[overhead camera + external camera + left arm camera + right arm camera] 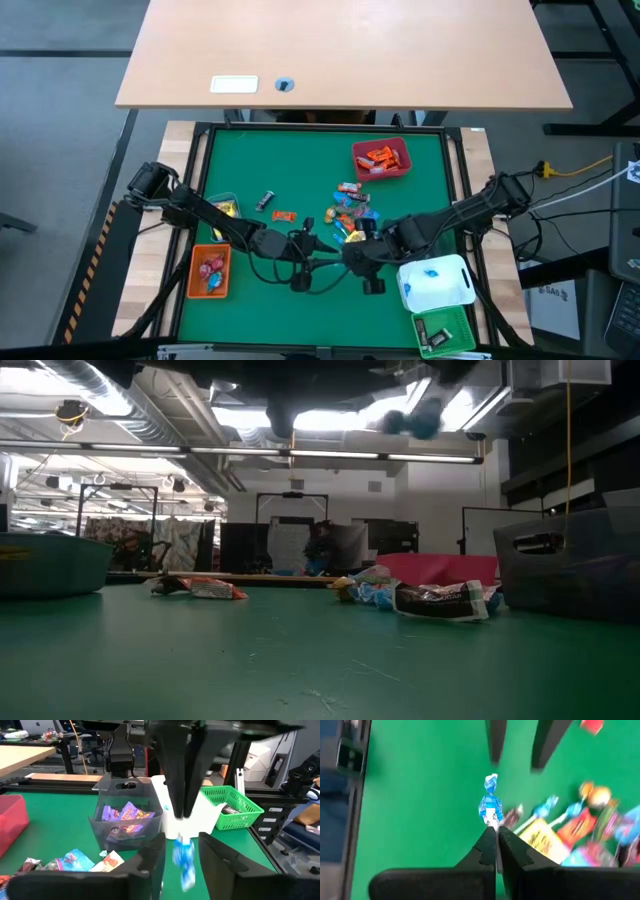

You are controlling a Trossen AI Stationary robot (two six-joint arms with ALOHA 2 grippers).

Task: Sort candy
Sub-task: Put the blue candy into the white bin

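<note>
A blue-wrapped candy (pixel 490 807) hangs in the air above the green mat, with my right gripper (pixel 496 837) shut on it. In the left wrist view the right gripper (pixel 183 812) comes down from above and the blue candy (pixel 183 860) dangles under it. My left gripper (pixel 182 870) stands open, one finger on either side of the candy, touching nothing. Both grippers meet near the mat's middle, left gripper (pixel 312 247), right gripper (pixel 352 254). A pile of mixed candy (pixel 350 215) lies just beyond them. My right gripper pinches the blue candy's twisted wrapper end (pixel 492 823) between its two fingertips. The fingers (pixel 175 785) come steeply from above, pointing down. The candy hangs below them, lifted clear of the mat.
A red bin (pixel 381 158) with orange candy stands at the far right, an orange bin (pixel 210 272) and a clear bin (pixel 222 205) on the left, a white bin (pixel 436 283) and a green bin (pixel 445 335) at the near right. A clear bin (pixel 127 817) holds purple candy. Two loose candies (pixel 275 208) lie left of the pile.
</note>
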